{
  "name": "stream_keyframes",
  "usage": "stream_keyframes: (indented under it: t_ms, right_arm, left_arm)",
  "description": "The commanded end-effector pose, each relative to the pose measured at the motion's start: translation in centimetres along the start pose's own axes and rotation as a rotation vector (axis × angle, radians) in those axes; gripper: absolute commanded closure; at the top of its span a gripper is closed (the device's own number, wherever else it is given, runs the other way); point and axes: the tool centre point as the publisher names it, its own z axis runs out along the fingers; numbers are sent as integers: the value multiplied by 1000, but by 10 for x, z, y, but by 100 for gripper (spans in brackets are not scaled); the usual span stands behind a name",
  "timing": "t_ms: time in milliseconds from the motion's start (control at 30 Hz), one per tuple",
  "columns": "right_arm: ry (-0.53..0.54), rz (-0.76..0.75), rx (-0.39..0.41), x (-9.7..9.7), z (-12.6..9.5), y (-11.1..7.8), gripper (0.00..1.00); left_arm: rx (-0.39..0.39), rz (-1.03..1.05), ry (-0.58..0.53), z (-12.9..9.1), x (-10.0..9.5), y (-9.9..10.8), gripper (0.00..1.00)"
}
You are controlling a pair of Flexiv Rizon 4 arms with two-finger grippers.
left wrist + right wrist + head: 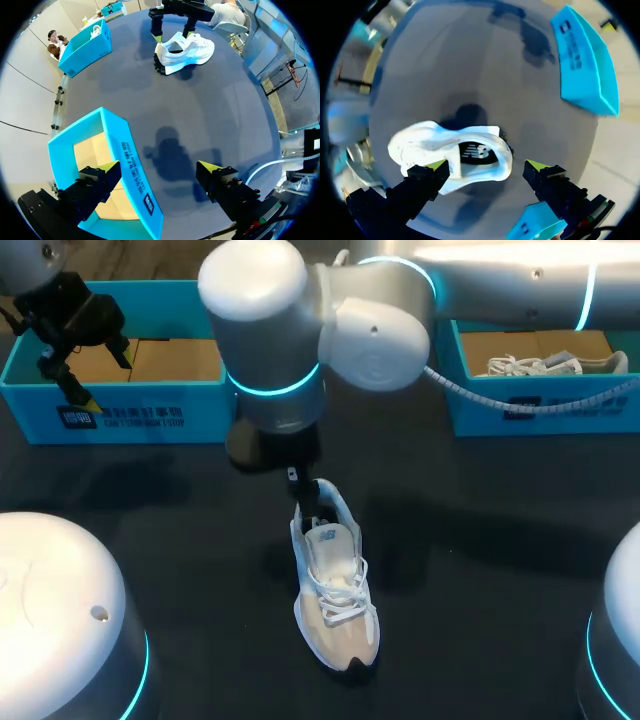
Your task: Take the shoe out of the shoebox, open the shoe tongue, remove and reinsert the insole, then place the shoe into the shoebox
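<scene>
I count two shoes, two shoeboxes and two grippers. The working shoe (335, 590), white with a beige toe and white laces, stands upright out on the dark worktop (480, 540), about midway between its left and right edges. Its toe points to the near edge and its heel to the far edge. Through its opening I see the dark insole (472, 152) lying inside.

My right gripper (487, 165) hangs over the heel end with its jaws apart. One fingertip (437, 165) is at the shoe's side, though I cannot tell whether it touches; the other is clear of the heel.

One blue shoebox (110, 415) sits at the far left corner, showing only its cardboard floor. My left gripper (159, 167) is above it, jaws wide apart and astride the box's wall, one finger over the inside and one over the worktop, holding nothing.

The other blue shoebox (540, 400) sits at the far right corner with the second shoe (555, 365) lying in it.
</scene>
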Motion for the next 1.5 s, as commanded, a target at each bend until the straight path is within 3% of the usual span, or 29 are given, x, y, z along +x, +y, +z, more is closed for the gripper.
stream_keyframes:
  t_ms: [33, 367, 767, 1000, 1500]
  right_arm:
    - [-23, -65, -20, -2, 2, -4, 0]
    - [48, -15, -55, -19, 30, -6, 0]
    - [50, 8, -116, -19, 57, -5, 0]
    - [43, 38, -149, -25, 74, -14, 0]
    - [48, 60, -155, -31, 92, -6, 2]
  left_arm:
    - [-3, 1, 1, 0, 0, 0, 0]
    - [-3, 1, 1, 0, 0, 0, 0]
    - [-3, 1, 1, 0, 0, 0, 0]
    - [-3, 1, 1, 0, 0, 0, 0]
    - [-3, 1, 1, 0, 0, 0, 0]
